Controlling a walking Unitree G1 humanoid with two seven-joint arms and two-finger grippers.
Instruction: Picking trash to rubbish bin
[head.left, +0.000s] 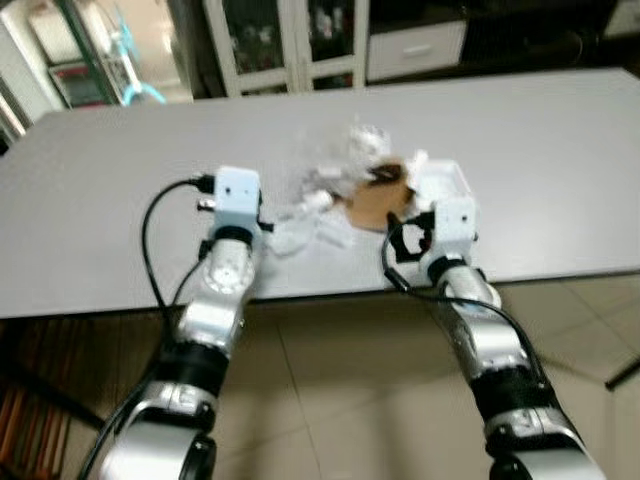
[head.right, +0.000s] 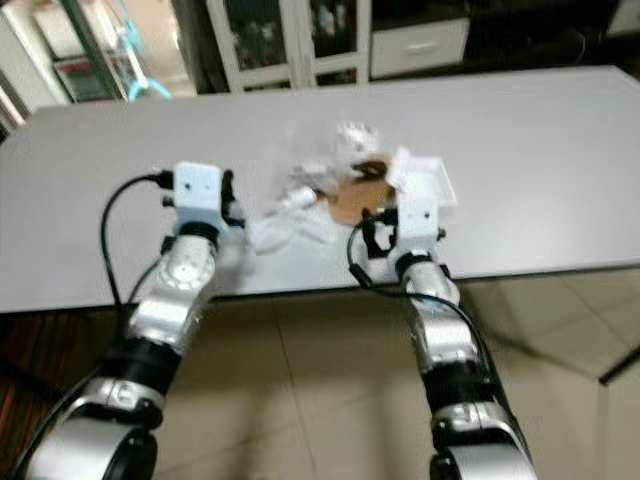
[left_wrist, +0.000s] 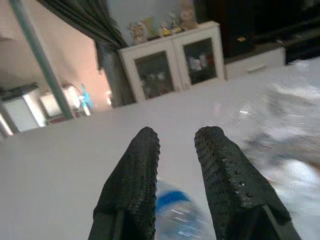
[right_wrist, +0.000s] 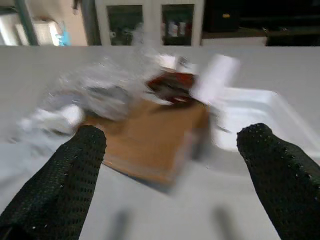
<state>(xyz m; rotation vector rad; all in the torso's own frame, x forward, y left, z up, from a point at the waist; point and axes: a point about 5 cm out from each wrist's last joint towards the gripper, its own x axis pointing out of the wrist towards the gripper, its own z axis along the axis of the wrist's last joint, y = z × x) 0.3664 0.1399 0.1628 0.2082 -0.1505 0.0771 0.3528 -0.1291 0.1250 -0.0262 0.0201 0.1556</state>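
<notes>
Trash (head.left: 350, 185) lies in a loose heap on the grey worktop (head.left: 100, 200), near its front edge and roughly midway between the two arms. The right claw (right_wrist: 170, 150) faces it head-on: along its fingers the heap sits straight ahead, with the brown cardboard piece (right_wrist: 150, 135) closest and its near edge just beyond the fingertips. That claw is released, its two black fingers spread wide enough to take in the cardboard. The left claw (left_wrist: 175, 150) hovers over the worktop on the heap's left side, so the trash lies off to its right; its fingers stand slightly apart with nothing clamped, and a blurred blue-and-white object (left_wrist: 177, 217) shows below the gap. The right arm looks better lined up for a first grasp.

The heap is mixed and blurred: crumpled clear plastic film (head.left: 300, 215) toward the left, the flat cardboard in the middle, a white shallow tray (head.left: 445, 180) on the right touching or just beside the cardboard, and something dark red (right_wrist: 172, 85) with white scraps at the back. The cardboard's long axis cannot be told for certain.
</notes>
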